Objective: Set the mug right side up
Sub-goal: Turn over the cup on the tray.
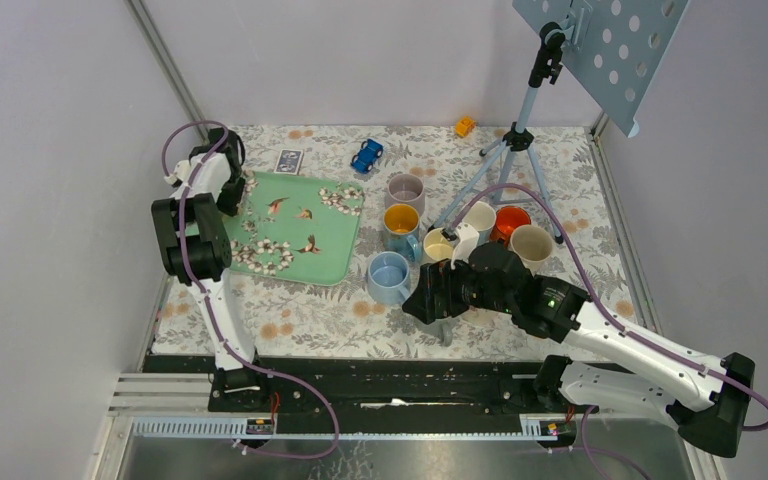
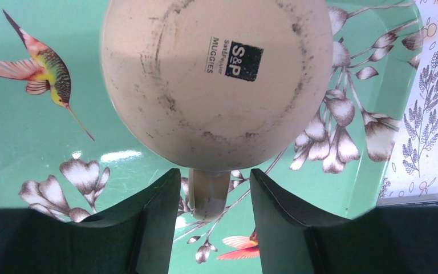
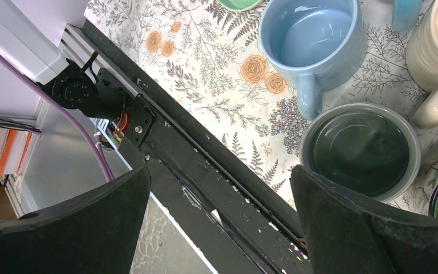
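Floral surface (image 1: 300, 322): the cream mug (image 2: 217, 80) is set base-up on the green tray (image 2: 17, 154).
Its handle (image 2: 208, 197) is straddled, untouched, by the left pincer (image 2: 213, 185), jaws narrowly parted; the right pincer (image 3: 219, 177) is held wide beside a grey mug (image 3: 360, 151).

The left arm (image 1: 222, 330) rises from its base, folds at a dark elbow and reaches toward the far left. Its wrist is bent so that the left claw (image 2: 215, 171) points steeply down. The two dark left fingers (image 2: 159, 217) stand a moderate way apart, not closed together. The right arm (image 1: 650, 345) runs out to the right from its base, doubles back at its elbow and stretches low toward the middle. The right claw (image 3: 219, 170) at its end tilts down toward the near edge, and the right fingers (image 3: 91, 228) are spread wide.
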Controlling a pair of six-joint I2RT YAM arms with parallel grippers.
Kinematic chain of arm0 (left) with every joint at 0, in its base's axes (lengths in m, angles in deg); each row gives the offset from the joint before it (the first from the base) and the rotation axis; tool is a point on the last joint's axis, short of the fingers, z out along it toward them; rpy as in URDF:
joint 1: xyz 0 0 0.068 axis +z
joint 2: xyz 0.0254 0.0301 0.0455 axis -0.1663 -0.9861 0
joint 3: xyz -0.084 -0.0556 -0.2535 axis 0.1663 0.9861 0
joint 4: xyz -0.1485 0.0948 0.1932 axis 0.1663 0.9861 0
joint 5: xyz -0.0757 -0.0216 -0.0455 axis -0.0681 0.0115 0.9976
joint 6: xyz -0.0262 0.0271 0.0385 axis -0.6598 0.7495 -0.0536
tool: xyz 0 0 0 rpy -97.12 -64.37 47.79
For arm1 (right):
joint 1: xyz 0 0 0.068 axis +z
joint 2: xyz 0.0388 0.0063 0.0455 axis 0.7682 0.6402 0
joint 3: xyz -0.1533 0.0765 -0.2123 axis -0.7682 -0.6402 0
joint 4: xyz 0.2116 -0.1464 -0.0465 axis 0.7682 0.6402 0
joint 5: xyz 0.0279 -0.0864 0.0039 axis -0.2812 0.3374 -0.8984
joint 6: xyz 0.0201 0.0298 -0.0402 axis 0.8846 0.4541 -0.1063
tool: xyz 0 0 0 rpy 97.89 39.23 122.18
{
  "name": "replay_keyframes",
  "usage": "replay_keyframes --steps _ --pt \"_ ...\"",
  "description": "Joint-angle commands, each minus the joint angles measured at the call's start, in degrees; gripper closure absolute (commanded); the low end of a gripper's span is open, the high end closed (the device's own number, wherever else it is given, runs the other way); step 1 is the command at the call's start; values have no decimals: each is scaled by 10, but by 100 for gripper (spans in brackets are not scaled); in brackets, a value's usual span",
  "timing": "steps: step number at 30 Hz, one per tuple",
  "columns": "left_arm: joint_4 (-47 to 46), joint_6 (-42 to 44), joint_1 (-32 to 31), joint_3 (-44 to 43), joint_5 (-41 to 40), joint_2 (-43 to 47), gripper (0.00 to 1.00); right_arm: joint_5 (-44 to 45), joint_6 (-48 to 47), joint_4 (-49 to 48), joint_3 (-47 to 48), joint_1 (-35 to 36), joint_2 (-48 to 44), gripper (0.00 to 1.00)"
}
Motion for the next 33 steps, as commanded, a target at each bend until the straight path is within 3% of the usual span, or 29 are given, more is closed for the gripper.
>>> replay_keyframes --steps 1,10,14,24,33 --pt "-8 4 6 -22 -1 24 50 0 2 -15 0 -5 -3 0" --pt "-8 12 7 -26 13 21 71 0 5 -17 -9 -5 -5 0" --pt "-18 25 7 -20 35 24 100 0 9 -18 -12 -5 -8 1" --pt "-151 71 6 97 155 119 100 13 34 -42 -22 -5 -18 0" --pt "-217 72 -20 172 249 203 100 49 62 -97 -27 -6 -16 0"
